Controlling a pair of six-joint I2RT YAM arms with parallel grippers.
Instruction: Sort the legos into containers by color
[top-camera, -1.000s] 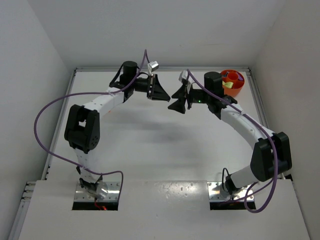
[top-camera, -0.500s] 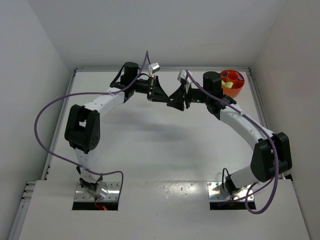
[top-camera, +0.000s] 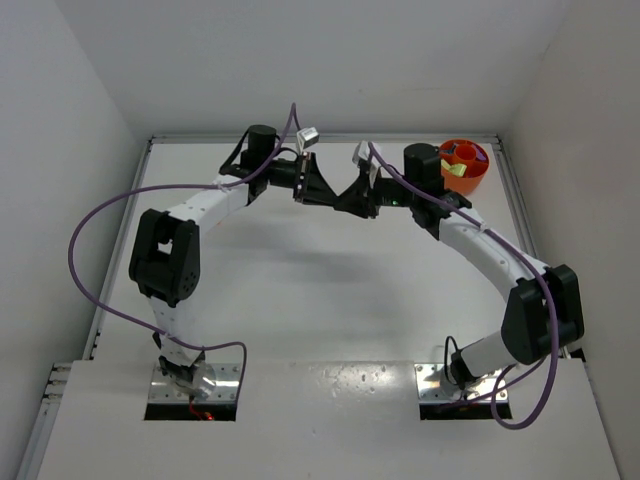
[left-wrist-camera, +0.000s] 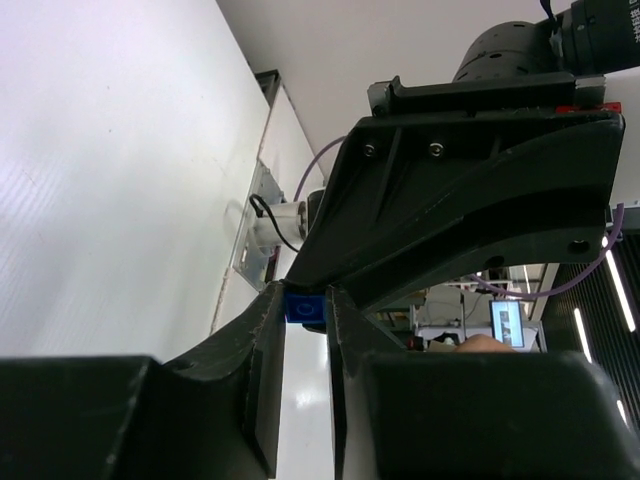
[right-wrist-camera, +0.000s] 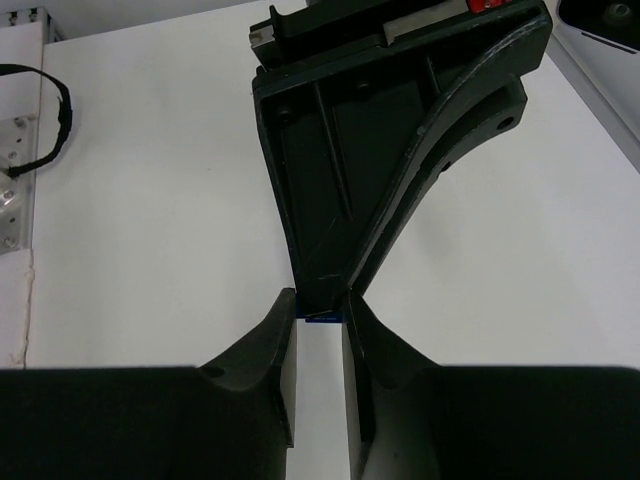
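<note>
Since the frame a second ago, the right end effector (right-wrist-camera: 320, 312) has slid toward the left of the overhead view and drawn its fingers in from a wide spread. Its tip now meets the tip of the left end effector (left-wrist-camera: 305, 300) where a gap stood before; the left arm has barely shifted. At the bottom of the overhead view both arms rise from their bases and arch inward over the white desk (top-camera: 300, 290), coming nose to nose in the upper middle of the frame. There the left end effector is pinching a blue lego (left-wrist-camera: 303, 307) at the very ends of its fingers, held off the desk. Seen from the right wrist, the right end effector's fingers stand close on either side of that same brick, turned crosswise to the left pair. Whether they already press on it I cannot tell. Farther back, in the upper right corner of the overhead view, the orange bowl (top-camera: 476, 183) sits on the desk, partly hidden behind the right arm. A yellow-green lego (top-camera: 457, 170) and a purple lego (top-camera: 479, 154) lie in separate compartments of it.
</note>
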